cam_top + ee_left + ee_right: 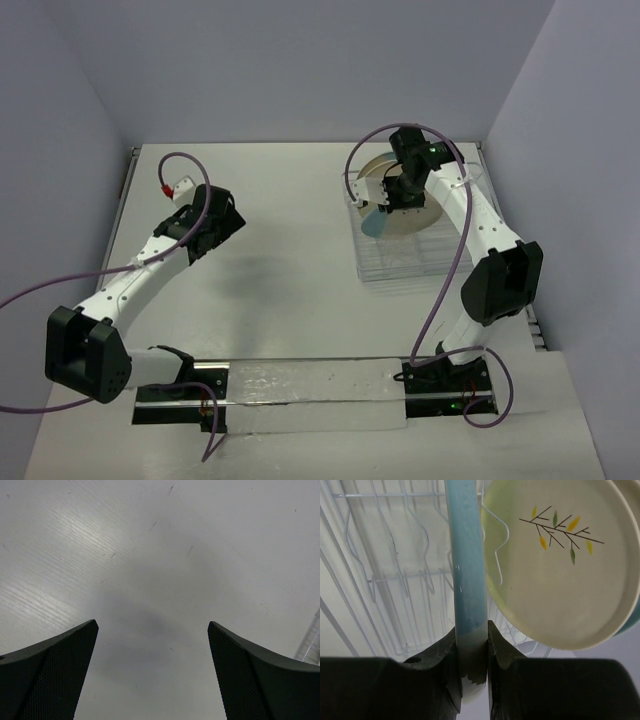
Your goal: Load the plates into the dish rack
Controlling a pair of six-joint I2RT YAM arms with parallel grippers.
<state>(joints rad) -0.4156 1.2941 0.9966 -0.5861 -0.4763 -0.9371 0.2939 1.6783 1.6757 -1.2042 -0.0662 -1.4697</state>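
Observation:
My right gripper [471, 645] is shut on the rim of a half light-blue, half cream plate [467, 570]. I see it edge-on, held upright among the dividers of the wire dish rack [385, 575]. Just right of it a cream plate with a sprig drawing [560, 575] stands in the rack. A light-blue edge of a third plate [632, 615] shows behind that one. In the top view the right gripper [400, 195] is over the rack [400, 265] with the held plate [385, 222] below it. My left gripper [152, 625] is open and empty over bare table, left of centre in the top view [215, 215].
The rack stands at the table's back right, close to the right wall. A corner of its clear tray [312, 642] shows at the right edge of the left wrist view. A clear sheet [310, 390] lies between the arm bases at the near edge.

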